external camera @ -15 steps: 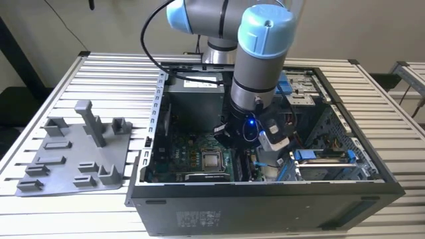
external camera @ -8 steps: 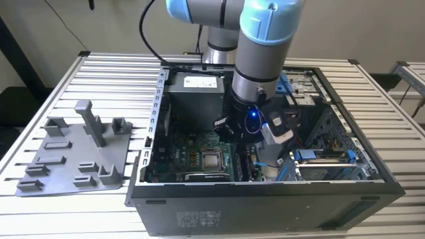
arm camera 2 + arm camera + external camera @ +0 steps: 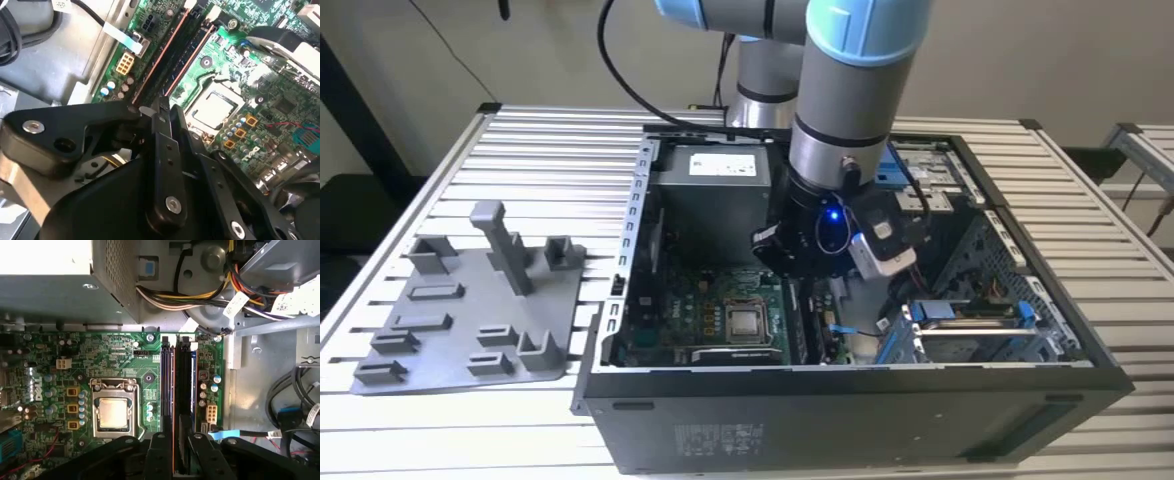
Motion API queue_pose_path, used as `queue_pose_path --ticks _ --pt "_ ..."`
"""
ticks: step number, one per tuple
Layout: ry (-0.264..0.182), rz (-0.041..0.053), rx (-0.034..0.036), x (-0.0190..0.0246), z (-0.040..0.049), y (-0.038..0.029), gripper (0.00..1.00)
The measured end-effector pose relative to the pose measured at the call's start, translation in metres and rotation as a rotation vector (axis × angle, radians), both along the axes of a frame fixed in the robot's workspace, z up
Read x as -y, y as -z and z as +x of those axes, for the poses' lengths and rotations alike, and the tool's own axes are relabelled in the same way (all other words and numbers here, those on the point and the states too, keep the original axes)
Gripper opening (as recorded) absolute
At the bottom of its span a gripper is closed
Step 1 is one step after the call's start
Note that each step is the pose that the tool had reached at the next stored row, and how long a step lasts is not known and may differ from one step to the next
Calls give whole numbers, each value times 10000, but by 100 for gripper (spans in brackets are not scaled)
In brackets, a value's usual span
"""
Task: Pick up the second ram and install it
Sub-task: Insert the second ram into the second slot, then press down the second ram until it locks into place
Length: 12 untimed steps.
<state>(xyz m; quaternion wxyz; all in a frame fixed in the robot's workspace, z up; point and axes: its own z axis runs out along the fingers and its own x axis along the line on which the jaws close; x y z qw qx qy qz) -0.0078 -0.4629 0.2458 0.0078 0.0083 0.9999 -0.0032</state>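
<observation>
Gripper [image 3: 180, 452] is down inside the open computer case [image 3: 854, 420], at the memory slots. Its two black fingers [image 3: 160, 455] are drawn close together and still slightly open around the second ram [image 3: 183, 390], one beside each flat face. In the first wrist view the stick is seen edge-on: a long, thin, dark strip running straight away from the fingers, standing upright in line with its slot (chips and green face not visible from this angle; depth of seating cannot be told). Just beside it and parallel runs the neighbouring slot [image 3: 166, 385]. Beyond that on the green motherboard [image 3: 100, 350] is the silver processor socket [image 3: 113, 412]. Past the far end of the slots sit the grey power supply box [image 3: 50, 280] and a cable bundle [image 3: 200, 290]. In the exterior view the arm [image 3: 847, 90] descends into the case at frame centre. The grey fixture plate [image 3: 467, 310] lies on the slatted table [image 3: 547, 150] at the exterior view's left.
</observation>
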Motion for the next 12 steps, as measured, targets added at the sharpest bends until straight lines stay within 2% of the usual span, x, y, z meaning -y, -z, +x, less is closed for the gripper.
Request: queue_pose_path --ticks 1,3,12 --pt "0 -2 -1 0 0 -1 14" --pt "2 -2 -1 0 -1 -3 11" --pt "1 -2 -1 0 -1 -12 11"
